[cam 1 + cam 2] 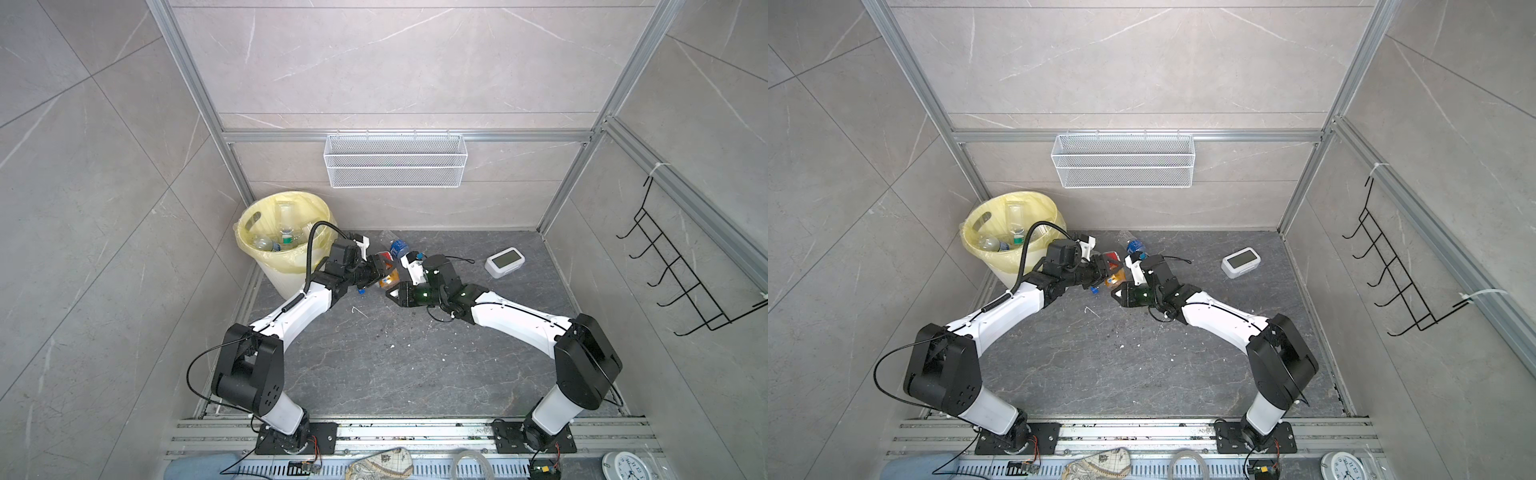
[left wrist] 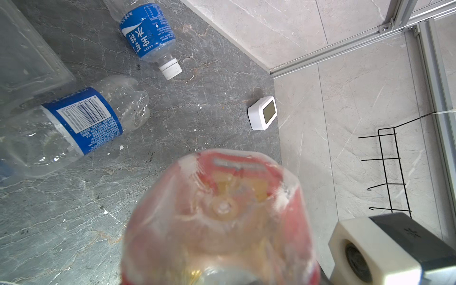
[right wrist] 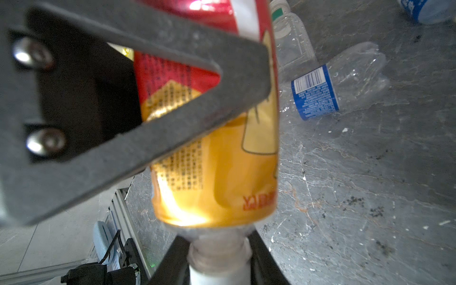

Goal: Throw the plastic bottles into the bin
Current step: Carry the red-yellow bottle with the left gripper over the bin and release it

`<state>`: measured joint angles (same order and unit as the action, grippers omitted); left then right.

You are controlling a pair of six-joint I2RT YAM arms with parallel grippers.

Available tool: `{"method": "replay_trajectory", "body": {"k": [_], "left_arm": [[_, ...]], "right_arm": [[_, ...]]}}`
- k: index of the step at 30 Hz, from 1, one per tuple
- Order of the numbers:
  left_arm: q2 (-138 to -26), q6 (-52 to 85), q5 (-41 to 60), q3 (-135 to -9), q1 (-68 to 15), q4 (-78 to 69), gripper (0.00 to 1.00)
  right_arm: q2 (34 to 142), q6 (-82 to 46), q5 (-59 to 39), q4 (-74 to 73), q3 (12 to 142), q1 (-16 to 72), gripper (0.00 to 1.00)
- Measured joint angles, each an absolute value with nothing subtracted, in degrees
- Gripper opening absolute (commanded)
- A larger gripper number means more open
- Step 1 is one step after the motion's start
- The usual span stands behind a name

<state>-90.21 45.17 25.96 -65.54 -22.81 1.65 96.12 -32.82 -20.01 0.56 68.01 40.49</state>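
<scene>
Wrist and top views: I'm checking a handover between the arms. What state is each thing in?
red-and-orange bottle: held off the floor by both grippers.
left gripper: shut on its body.
right gripper: shut on its neck.
barcode-label bottle: lying on the floor, crumpled.
white-capped bottle: lying on the floor, capped.
bin: upright, bag-lined, bottles inside.
digital clock: on the floor, screen up.

Red-orange bottle (image 3: 214,148) aloft (neck gripped), blue-labelled bottles (image 2: 81,118) lying flat, bin (image 1: 286,284) part-filled.

Robotics lab test cell (bathroom-like tiling), aluminium frame (image 1: 270,136), hanging wire basket (image 1: 395,166), two arms (image 1: 299,309) bolted to a rail (image 1: 415,432)
</scene>
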Motion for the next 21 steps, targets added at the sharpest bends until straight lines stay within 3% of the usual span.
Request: {"method": "replay_trajectory", "body": {"k": [4,21], "left_arm": [[-90.24,44.31,25.10,-65.54,-22.48,1.85,0.36],[-85.30,36.40,17.43,-66.41,-21.80,8.43,0.33]], "right_arm": [[96.23,-32.93,-19.97,1.06,69.01,40.49,0.63],[91.53,-29.41,-17.96,4.91,70.06,40.49,0.99]]}}
